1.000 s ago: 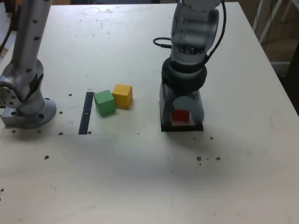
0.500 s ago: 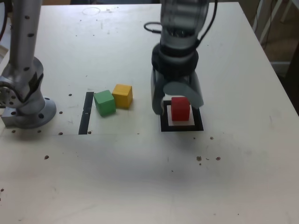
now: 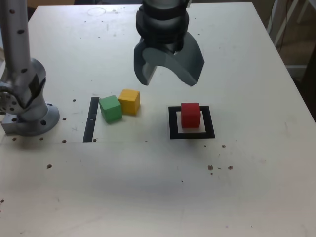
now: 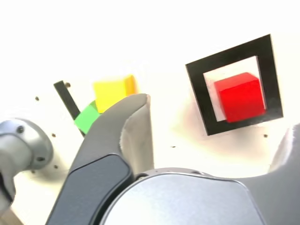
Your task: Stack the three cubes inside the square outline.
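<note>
Since a second ago the open hand (image 3: 168,76) has left the red cube (image 3: 190,115), lifted off it and swung toward the exterior view's upper left; its jaws now stand spread wide with nothing between them, hanging above bare desk (image 3: 148,187). A second ago they stood open around the cube inside the square outline (image 3: 192,134).

The red cube sits alone on the pale centre of the outline, flat on one face, its edges roughly parallel to the black border. It has no long axis to speak of.

In the exterior view the yellow-orange cube (image 3: 129,101) and the green cube (image 3: 110,108) lie well to the left of the outline, touching or nearly so, the green one turned a little askew. Neither has shifted. A thin black strip (image 3: 91,120) runs just left of the green cube, and the arm's grey base (image 3: 27,111) stands farther left at the desk edge. Small dark specks dot the surface. Nothing lies between the two loose cubes and the outline.
</note>
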### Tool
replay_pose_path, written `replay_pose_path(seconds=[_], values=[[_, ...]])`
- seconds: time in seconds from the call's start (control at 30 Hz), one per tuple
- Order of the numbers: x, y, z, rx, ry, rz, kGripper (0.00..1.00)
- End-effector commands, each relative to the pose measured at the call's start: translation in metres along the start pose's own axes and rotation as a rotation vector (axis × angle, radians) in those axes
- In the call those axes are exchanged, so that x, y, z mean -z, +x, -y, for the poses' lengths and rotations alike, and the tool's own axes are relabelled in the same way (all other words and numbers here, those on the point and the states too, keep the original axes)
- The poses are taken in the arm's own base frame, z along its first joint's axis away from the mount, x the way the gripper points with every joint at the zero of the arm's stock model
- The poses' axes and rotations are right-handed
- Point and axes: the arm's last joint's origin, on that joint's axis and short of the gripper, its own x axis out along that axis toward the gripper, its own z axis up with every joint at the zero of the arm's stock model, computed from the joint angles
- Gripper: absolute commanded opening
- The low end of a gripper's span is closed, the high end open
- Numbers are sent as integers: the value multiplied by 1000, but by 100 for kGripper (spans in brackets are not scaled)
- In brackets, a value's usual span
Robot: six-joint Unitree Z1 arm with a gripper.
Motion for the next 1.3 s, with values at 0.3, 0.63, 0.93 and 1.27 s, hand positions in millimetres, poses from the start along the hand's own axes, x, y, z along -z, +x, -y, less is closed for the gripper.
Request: replay_pose_path(seconds=[0.3,0.63,0.93,1.27], values=[[33,13,-2,-132,602,-143,99],[40,29,0,-144,755,-204,99],[44,38,-3,-135,861,-197,94],[47,44,-5,-136,1056,-120,93]])
